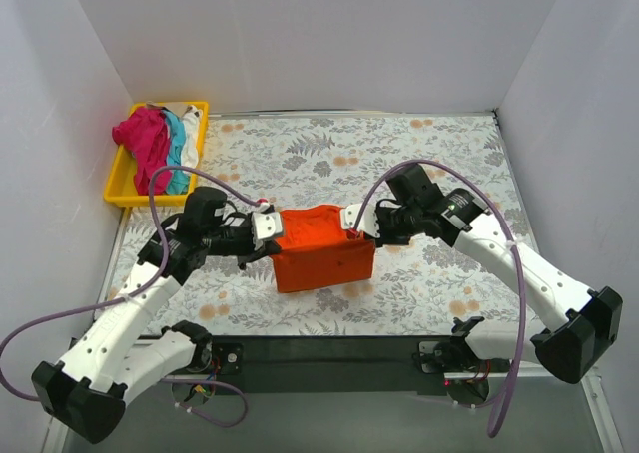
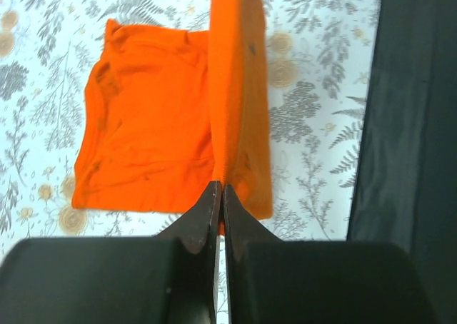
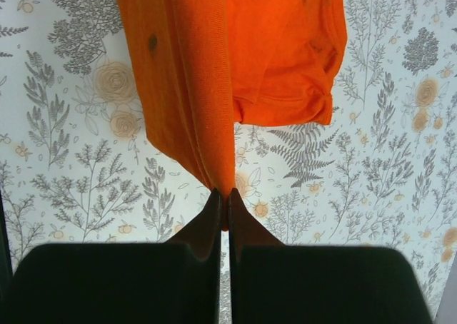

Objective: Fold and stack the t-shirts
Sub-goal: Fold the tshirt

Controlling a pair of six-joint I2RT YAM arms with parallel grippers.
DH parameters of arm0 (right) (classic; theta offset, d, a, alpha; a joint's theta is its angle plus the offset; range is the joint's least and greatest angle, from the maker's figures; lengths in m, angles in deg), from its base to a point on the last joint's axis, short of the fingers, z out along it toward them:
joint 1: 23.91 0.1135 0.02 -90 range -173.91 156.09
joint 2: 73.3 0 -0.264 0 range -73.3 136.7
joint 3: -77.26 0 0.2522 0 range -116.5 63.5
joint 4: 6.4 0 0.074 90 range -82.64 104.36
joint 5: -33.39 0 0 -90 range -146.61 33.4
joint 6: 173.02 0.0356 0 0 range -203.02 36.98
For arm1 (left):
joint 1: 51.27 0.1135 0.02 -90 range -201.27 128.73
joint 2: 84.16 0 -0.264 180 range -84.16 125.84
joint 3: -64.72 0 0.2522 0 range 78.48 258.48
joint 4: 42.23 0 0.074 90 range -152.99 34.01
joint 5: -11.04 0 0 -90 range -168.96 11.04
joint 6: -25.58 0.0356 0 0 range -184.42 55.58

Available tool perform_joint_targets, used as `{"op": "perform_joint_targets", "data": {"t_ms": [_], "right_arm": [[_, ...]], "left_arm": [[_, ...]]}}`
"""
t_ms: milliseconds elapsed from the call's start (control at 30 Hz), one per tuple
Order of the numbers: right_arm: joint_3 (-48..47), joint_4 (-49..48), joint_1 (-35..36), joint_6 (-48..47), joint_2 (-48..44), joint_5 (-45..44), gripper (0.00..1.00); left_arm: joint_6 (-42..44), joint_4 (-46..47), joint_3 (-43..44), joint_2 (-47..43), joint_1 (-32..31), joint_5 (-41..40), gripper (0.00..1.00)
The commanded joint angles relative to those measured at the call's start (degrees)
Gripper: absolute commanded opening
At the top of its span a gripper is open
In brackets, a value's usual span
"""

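1. T-shirts, tally: four seen. One is mid-fold and three are unfolded. No finished stack shows anywhere, so I judge the task to be at an early stage, with most of it left to do.
2. Yellow tray [image 1: 120,198]: the only container, standing well to the left of and behind the orange t-shirt [image 1: 324,253]. It holds the magenta t-shirt [image 1: 143,144], the teal t-shirt [image 1: 178,152] and the white t-shirt [image 1: 190,129], crumpled together in one heap. The magenta one appears to hang over the rim.
3. Left claw [image 1: 268,226]: at the orange t-shirt's left end. It is closed, and its wrist view shows the fingers pinching a raised orange edge.
4. Orange t-shirt: lies on the floral bench [image 1: 439,154], between the two claws.
   - It is already doubled into a rough rectangle.
   - One layer lies flat, and another edge is lifted and stretched between the claws.
   - This fold looks unfinished: the raised edge has yet to be laid down, and there is some rumpling at the corners.
5. Right claw [image 1: 357,222]: at the orange t-shirt's right end. It is closed, gripping the same raised edge, and its wrist view shows the cloth running straight into the pinched tips.
6. Remaining, by judgement: finish folding the orange shirt, then take each of the tray's three shirts, fold it and stack it on top.
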Motion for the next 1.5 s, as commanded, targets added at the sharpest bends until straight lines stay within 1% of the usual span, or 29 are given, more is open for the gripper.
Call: {"op": "perform_joint_targets", "data": {"t_ms": [0,33,100,233,500,833,1000,1233,1467], "right_arm": [[-4.8,-2.0,-1.7,-3.0,1.5,0.2,0.01],[-5.2,-2.1,-1.9,-3.4,2.4,0.6,0.01],[-6.1,-2.5,-2.9,-4.7,3.5,0.8,0.01],[-8.8,-3.2,-5.2,-5.8,8.0,2.5,0.01],[-13.4,-5.5,-9.4,-8.5,18.3,4.8,0.01],[-17.6,-9.1,-11.3,-9.7,28.1,7.2,0.01],[-19.2,-10.4,-12.2,-9.6,32.6,6.7,0.01],[-22.5,-11.7,-12.9,-9.8,37.0,6.9,0.01],[-23.5,-13.7,-13.6,-9.7,40.5,7.0,0.01]], "left_arm": [[0.1,2.4,2.8,2.9,4.4,3.2,0.00],[1.8,2.1,3.5,3.8,6.7,5.1,0.00],[3.6,2.2,5.0,6.4,8.4,5.8,0.00],[4.1,3.9,6.4,10.5,10.3,6.4,0.00],[4.7,9.6,5.7,17.5,14.0,7.4,0.00],[5.5,15.2,4.0,24.4,16.8,6.2,0.00],[5.5,18.7,3.7,28.4,17.8,4.6,0.00],[5.2,20.4,5.8,34.3,18.6,4.6,0.00],[5.9,22.8,6.5,39.2,18.8,3.4,0.00]]}}
